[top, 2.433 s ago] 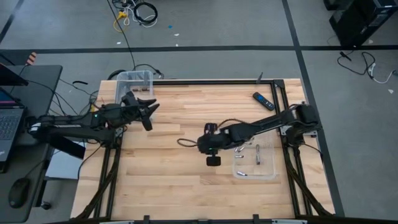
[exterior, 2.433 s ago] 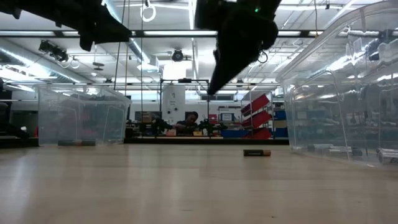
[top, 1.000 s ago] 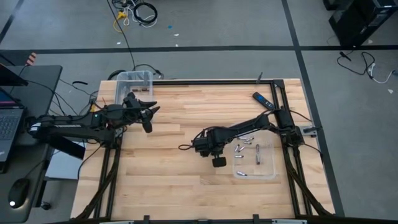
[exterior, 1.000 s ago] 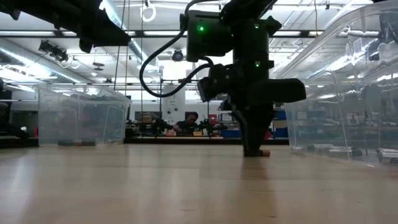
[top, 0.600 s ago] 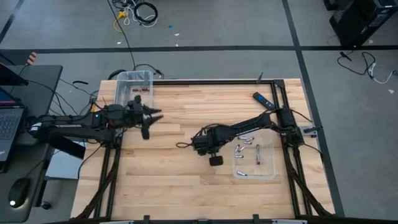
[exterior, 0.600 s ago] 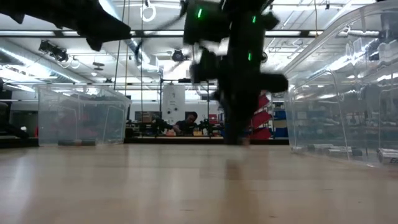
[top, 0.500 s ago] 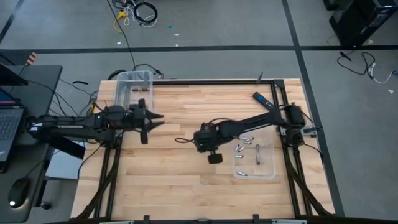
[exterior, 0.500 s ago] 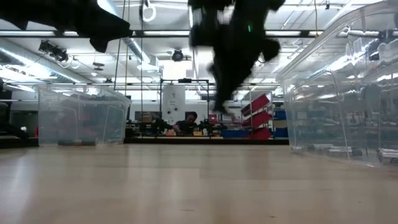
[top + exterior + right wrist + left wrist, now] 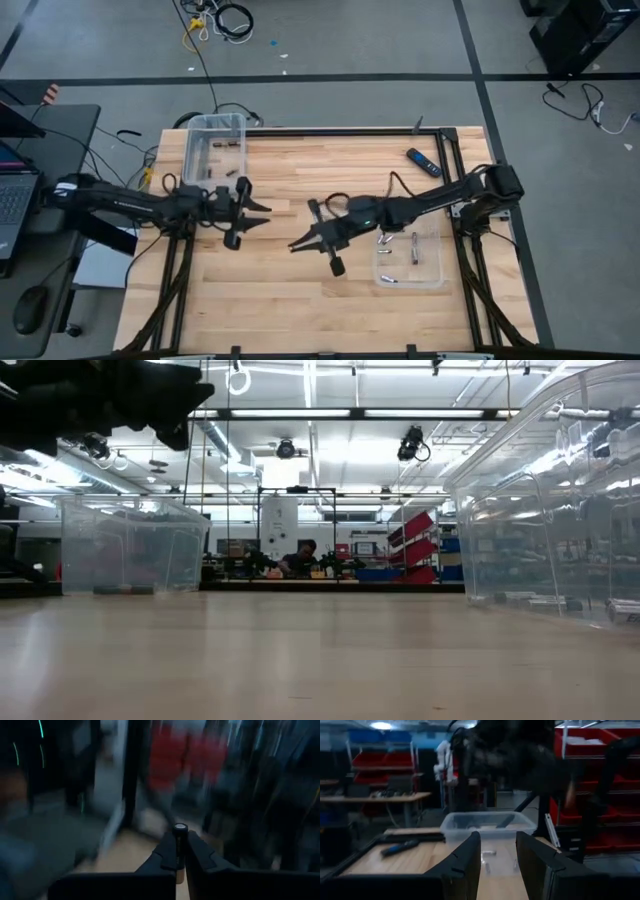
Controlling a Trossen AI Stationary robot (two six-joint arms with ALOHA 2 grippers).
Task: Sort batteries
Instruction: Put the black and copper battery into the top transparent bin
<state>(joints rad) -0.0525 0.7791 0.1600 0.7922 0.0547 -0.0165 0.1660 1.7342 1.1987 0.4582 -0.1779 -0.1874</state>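
My right gripper (image 9: 296,244) hovers over the middle of the table, level and pointing toward the left edge, shut on a dark battery (image 9: 179,849). My left gripper (image 9: 256,211) stands open at the table's left, level and pointing right, with nothing between its fingers (image 9: 468,860). Several silvery batteries (image 9: 386,240) lie in the clear bin (image 9: 436,278) at the right. A few dark batteries (image 9: 224,144) lie in the clear bin (image 9: 192,140) at the far left corner. My right gripper pinches the dark battery between its two fingers (image 9: 165,856). The battery stands upright across the fingertips, and its capped end (image 9: 180,828) sticks up above them. The fingers are level and point toward the table's left edge. The battery is lifted clear of the table.
A black-and-blue remote (image 9: 423,162) lies near the far right corner. The left bin (image 9: 130,545) and the right bin (image 9: 560,510) flank bare wood in the low view. A laptop (image 9: 15,195) and a mouse (image 9: 30,310) sit on a desk left of the table.
My right gripper has risen from the table with the dark battery and tipped from pointing down to level, facing left. The battery that lay on the wood is lifted clear. My left gripper has sunk a little and tipped to level, pointing right.
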